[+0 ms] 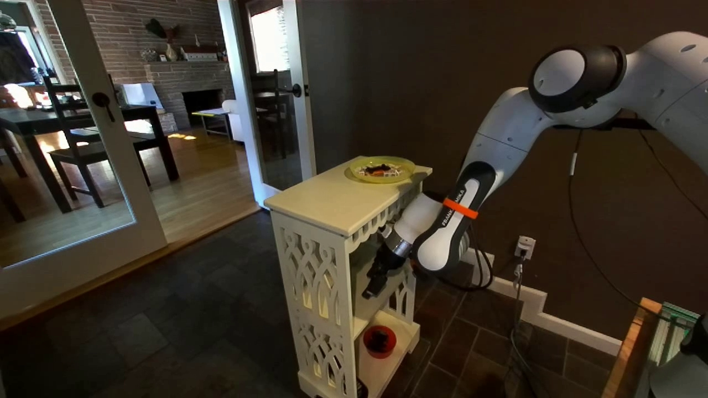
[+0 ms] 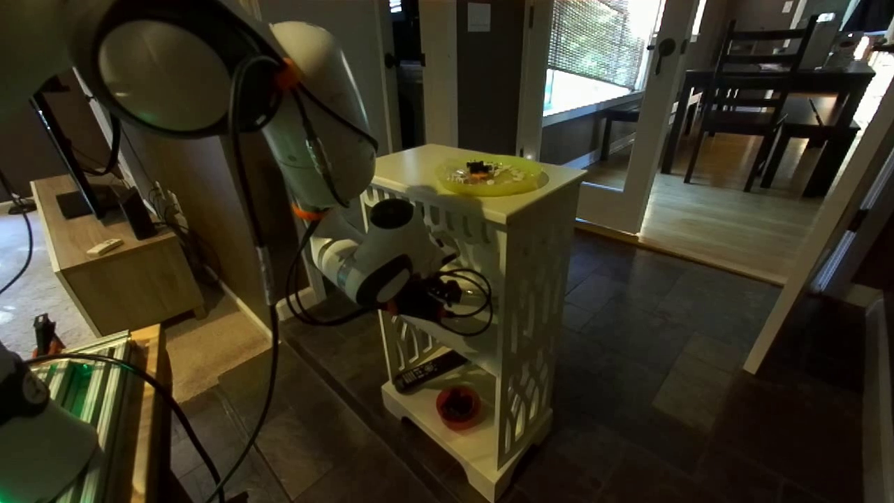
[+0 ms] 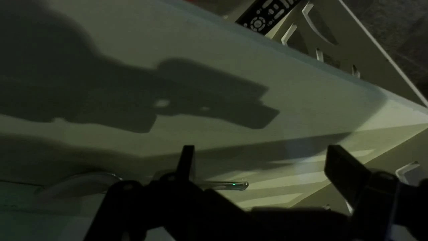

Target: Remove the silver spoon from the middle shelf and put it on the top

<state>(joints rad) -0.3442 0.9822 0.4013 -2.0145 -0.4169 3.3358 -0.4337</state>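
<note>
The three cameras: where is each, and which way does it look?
In an exterior view: off the arm, which enters at picture right; looks down at the stand, dark wall behind.
In an exterior view: off the arm, which enters at picture left; looks down at the stand, a wooden cabinet at left.
Wrist view: on the arm, looking down at the middle shelf and silver spoon; the gripper shows.
Both exterior views share the stand, yellow plate and red bowl.

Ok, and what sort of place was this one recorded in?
Most likely someone's home: an exterior view shows a fireplace, and nearer, a dark table with a chair beside it.
</note>
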